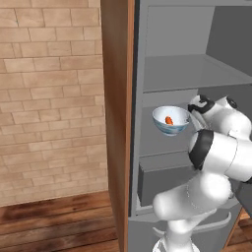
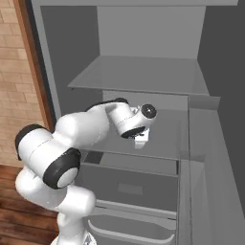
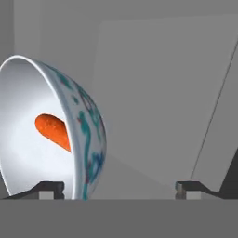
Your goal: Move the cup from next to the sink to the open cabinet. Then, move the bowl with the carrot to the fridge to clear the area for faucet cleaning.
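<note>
With the bowl [image 1: 170, 120] and carrot [image 1: 169, 120] already inside the fridge [image 1: 197, 74], my end effector [image 3: 120, 188], fingers spread, grips nothing; only withdrawal seems left.

The fridge [image 2: 201, 72] stands open, its grey inside taking up most of what I can see, with an upper shelf [image 2: 139, 74] across the back and a drawer [image 2: 129, 186] lower down. The white arm [image 2: 72, 139] bends up from the lower left and reaches in over the lower shelf [image 2: 167, 139], just above the drawer. Below its wrist shows the claw, and the fingers stand open. A wooden panel [image 2: 33, 57] and a brick wall [image 2: 14, 72] run down the left edge, with wood floor [image 2: 19, 220] below.
</note>
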Controlling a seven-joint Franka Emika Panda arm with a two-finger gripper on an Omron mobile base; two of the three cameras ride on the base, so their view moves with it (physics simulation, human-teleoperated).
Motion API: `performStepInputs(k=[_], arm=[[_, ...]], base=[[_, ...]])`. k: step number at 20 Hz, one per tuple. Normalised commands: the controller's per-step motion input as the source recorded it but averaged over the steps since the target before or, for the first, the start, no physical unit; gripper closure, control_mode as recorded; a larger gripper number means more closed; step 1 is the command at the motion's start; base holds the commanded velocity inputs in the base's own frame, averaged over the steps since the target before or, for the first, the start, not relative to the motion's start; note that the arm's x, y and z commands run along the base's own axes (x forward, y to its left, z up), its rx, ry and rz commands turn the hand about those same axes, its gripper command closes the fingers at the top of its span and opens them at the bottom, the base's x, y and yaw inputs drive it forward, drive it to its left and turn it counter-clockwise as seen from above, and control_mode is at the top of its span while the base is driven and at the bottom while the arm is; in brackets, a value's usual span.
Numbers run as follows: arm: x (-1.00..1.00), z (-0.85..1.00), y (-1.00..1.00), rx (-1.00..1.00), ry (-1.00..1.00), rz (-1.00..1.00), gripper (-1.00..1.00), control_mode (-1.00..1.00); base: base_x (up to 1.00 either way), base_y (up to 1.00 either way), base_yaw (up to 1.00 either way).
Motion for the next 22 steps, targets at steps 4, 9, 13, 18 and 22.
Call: performStepInputs(k=[4, 9, 13, 18, 22], arm=[[-1.0, 0.62, -0.08, 0.0, -0.29, -0.16, -1.0, -1.0], [-1.0, 0.97, 0.0, -0.02, -0.31, -0.11, -1.0, -1.0], [-1.0, 1.0, 0.12, -0.15, -0.18, -0.02, -1.0, -1.0], [-0.82, 0.84, 0.45, -0.25, 0.08, 0.04, -1.0, -1.0], [-0.74, 0.58, 0.66, -0.36, 0.23, 0.19, -1.0, -1.0]], base=[[0.0, 0.0, 0.0], [0.0, 0.0, 0.0], [0.0, 0.0, 0.0], [0.0, 0.0, 0.0], [0.0, 0.0, 0.0]])
